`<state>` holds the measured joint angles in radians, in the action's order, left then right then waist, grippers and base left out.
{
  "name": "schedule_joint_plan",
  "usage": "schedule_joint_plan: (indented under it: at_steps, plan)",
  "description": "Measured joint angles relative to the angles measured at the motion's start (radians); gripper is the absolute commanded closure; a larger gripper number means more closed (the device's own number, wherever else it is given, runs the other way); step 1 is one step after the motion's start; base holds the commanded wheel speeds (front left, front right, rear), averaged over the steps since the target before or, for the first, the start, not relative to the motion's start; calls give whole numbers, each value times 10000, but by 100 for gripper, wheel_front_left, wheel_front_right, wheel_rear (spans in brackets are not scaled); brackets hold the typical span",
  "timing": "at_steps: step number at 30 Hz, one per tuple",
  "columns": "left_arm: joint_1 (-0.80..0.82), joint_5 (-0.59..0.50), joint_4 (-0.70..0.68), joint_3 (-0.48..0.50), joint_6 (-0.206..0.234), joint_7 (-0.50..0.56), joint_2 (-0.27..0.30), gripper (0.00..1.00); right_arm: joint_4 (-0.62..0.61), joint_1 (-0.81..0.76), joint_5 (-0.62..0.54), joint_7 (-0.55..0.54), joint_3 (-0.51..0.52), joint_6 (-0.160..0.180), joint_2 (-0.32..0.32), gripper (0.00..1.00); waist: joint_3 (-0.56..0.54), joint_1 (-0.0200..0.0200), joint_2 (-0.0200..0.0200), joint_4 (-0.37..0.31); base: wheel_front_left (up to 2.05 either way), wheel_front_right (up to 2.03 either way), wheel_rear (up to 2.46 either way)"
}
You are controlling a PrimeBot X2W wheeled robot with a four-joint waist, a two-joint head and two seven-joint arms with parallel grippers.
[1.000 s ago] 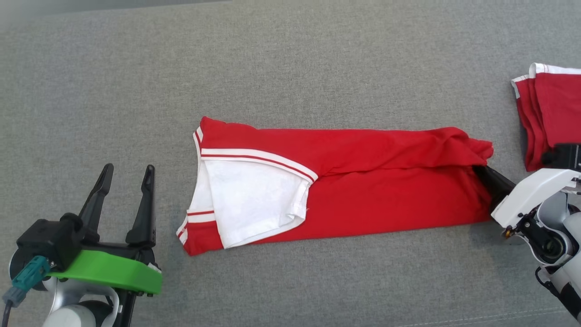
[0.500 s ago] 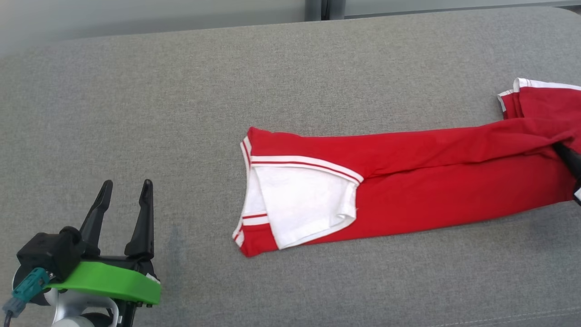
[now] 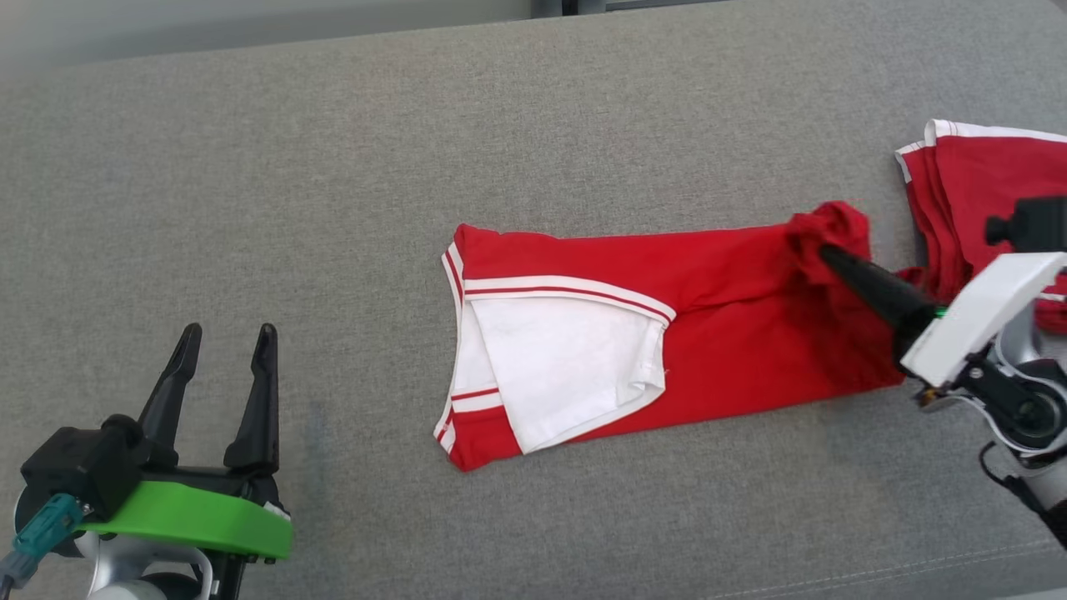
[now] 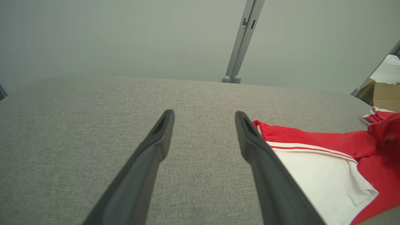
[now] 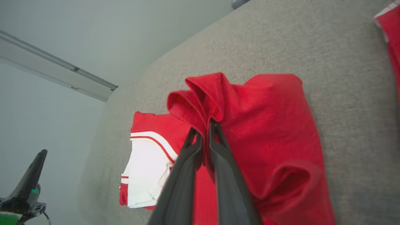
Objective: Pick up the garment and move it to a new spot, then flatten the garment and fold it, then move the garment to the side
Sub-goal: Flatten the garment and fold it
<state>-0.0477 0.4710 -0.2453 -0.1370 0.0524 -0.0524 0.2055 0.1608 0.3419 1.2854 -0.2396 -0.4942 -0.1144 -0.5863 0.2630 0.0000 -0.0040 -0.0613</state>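
Note:
The garment (image 3: 717,333) is red with a white sleeve and white-and-red stripes, folded into a long strip across the grey cushion. My right gripper (image 3: 825,252) is shut on the garment's right end (image 5: 215,97), lifting that bunched edge and carrying it back over the strip. The white sleeve part (image 4: 318,178) lies flat at the left end. My left gripper (image 3: 225,342) stands open at the lower left, apart from the garment, with nothing between its fingers (image 4: 156,147).
A second red garment with white trim (image 3: 984,183) lies folded at the far right, just behind my right arm. The grey cushion (image 3: 333,167) stretches wide to the left and back. A cardboard box (image 4: 386,95) stands beyond the cushion's far right.
The head camera shifted between frames. My right gripper has lifted the garment's right end and brought it leftward over the strip, so the strip now looks shorter. The left gripper stayed put.

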Motion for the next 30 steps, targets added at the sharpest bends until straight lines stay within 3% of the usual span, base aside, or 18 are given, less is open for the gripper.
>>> schedule_joint_plan:
  at_steps: [5, 10, 22, 30]
  plan:
    - [25, -59, -226, -163, -56, 182, 73, 0, -999, 586, -489, -29, -792, 0, 951, 100, 269, 0, 0, -131, 0, 0, 0]
    - [125, -98, -253, -326, -132, 284, 102, 0, -1101, 894, -1271, 332, -1371, 2, 1910, 100, 585, 0, 0, -211, 0, 0, 0]
    - [503, -169, -173, -472, -182, 430, 111, 0, -35, 1787, -2780, 807, -2823, 393, 4002, 100, 1046, 0, 0, -26, 0, 0, 0]
    - [709, -169, 113, -619, -272, 493, 104, 0, 897, 2231, -3229, 1120, -3198, 589, 4863, 100, 1008, 0, 0, 158, 0, 0, 0]
